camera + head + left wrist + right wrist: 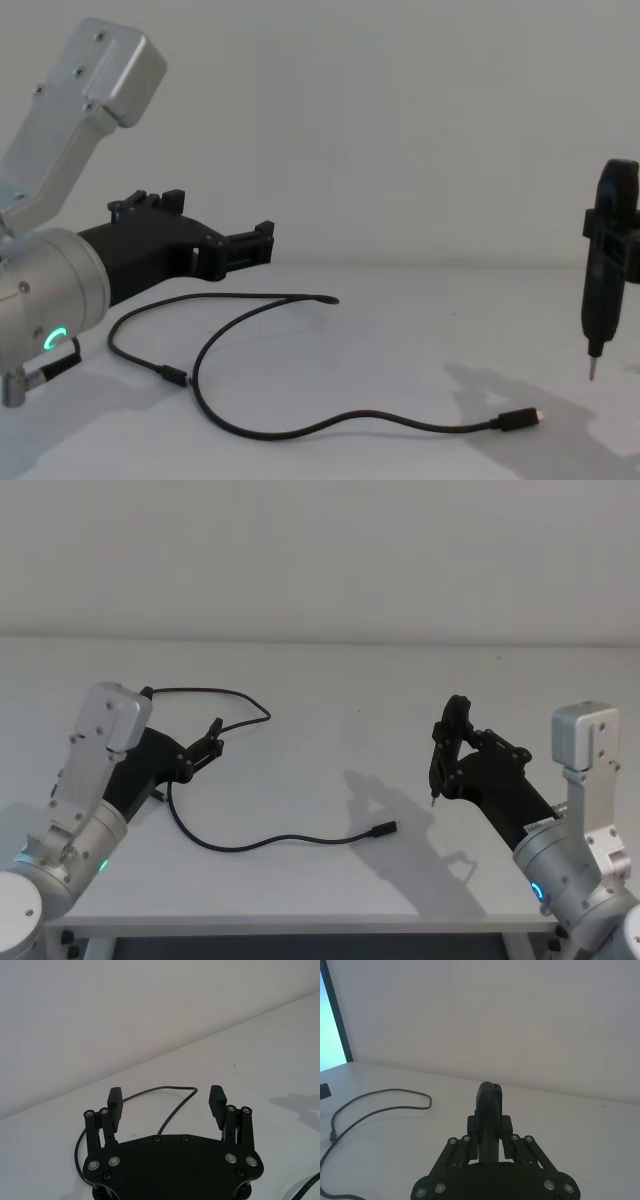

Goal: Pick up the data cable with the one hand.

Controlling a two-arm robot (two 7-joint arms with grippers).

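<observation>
The data cable (290,837) is thin and black and lies on the white table (330,890). It loops at the back left and snakes to a plug (520,419) near the front centre. My left gripper (213,736) hovers just above the cable's loop with both fingers spread wide apart. In the left wrist view the cable (165,1087) runs between and beyond the open fingers (115,1102). My right gripper (448,735) holds a black screwdriver-like tool above the table's right side, apart from the cable. In the chest view, the tool ends in a thin point hanging downward. The right wrist view shows the cable (390,1090) far off.
A plain white wall stands behind the table. The table's front edge (300,917) runs just ahead of both arms. The right gripper casts a shadow (400,810) close to the cable's plug.
</observation>
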